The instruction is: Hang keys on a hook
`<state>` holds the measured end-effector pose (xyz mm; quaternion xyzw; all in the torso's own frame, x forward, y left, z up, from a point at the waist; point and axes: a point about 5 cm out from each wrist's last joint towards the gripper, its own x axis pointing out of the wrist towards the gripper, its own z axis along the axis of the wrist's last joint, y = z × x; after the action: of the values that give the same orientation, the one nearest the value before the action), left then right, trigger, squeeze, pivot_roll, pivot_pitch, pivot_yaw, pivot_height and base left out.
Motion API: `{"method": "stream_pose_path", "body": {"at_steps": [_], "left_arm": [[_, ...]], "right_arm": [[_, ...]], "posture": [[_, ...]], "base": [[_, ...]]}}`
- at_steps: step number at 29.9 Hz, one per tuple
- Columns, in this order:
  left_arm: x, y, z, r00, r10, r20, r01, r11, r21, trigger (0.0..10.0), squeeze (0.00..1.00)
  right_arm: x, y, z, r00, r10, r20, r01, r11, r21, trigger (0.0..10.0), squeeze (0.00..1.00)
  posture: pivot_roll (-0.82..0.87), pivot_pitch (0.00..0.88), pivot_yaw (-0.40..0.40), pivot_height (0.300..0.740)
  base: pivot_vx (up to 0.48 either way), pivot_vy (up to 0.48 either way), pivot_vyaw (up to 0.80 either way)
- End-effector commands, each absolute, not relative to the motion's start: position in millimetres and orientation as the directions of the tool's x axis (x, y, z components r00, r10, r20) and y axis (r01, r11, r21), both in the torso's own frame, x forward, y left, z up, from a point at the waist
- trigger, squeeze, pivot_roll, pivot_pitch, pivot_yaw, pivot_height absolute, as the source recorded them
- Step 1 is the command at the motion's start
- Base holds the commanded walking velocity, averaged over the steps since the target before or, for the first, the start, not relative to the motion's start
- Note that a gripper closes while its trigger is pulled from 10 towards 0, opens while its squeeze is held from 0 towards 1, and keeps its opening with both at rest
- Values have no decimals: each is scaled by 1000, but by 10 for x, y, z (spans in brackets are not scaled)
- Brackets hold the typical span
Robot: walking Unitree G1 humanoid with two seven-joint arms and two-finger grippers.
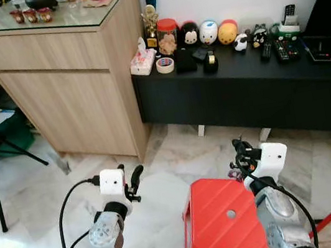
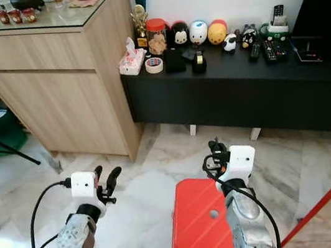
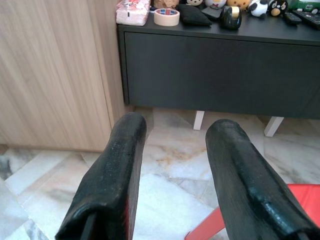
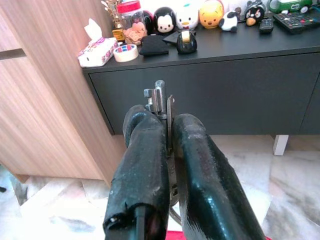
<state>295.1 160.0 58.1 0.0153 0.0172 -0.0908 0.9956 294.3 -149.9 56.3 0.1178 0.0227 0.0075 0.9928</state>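
1. A tall light-wood cabinet with a glass top (image 1: 77, 81) is standing at the robot's left, and a long low black table (image 1: 255, 94) is running along the white wall beside it, carrying a pink tissue pack (image 1: 142, 61), a roll of tape (image 1: 165, 65), round cartoon figures (image 1: 209, 32) and remote controls (image 1: 281, 50).
2. A red plastic stool (image 1: 225, 224) is sitting on the marble floor just in front of the robot, under the right arm.
3. The left tool (image 1: 132, 183) is hovering over the floor with its two black fingers (image 3: 120, 170) spread apart and nothing between them.
4. The right tool (image 4: 162, 145) is hovering above the stool's far edge, its fingers pressed together and pinching a small bunch of metal keys (image 4: 159, 100).
5. The keys are pointing forward out of the fingertips, toward the black table; their long axis is running along the fingers, with the flat blades standing edge-on between the pads. The ring end is hanging low, mostly hidden behind the fingers.
6. No hook is visible here, so the step in hand is likely carrying the keys while searching for it. To do that well, the pinch should be staying firm, the wrist level, and the ring kept free so it can be presented to a hook.
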Motion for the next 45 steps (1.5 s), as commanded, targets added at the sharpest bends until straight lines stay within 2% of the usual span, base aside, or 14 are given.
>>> {"method": "stream_pose_path", "body": {"at_steps": [1,35,45], "left_arm": [[2928,1632,537,984,-170,-46,170,985,11,10000,0],[2924,1634,527,982,-188,-37,187,982,-26,10000,0],[2920,1624,533,981,-193,-32,192,981,-34,10000,0]], "right_arm": [[2953,-1520,548,998,-1,-64,17,969,247,10000,0],[3047,-1467,643,998,8,-61,7,971,240,10000,0],[3040,-1455,643,998,9,-59,4,974,225,10000,0]], "posture": [[39,0,-53,740],[44,0,-49,740],[46,3,-51,740]], "base": [[0,0,0],[0,0,0],[-297,0,0]]}}
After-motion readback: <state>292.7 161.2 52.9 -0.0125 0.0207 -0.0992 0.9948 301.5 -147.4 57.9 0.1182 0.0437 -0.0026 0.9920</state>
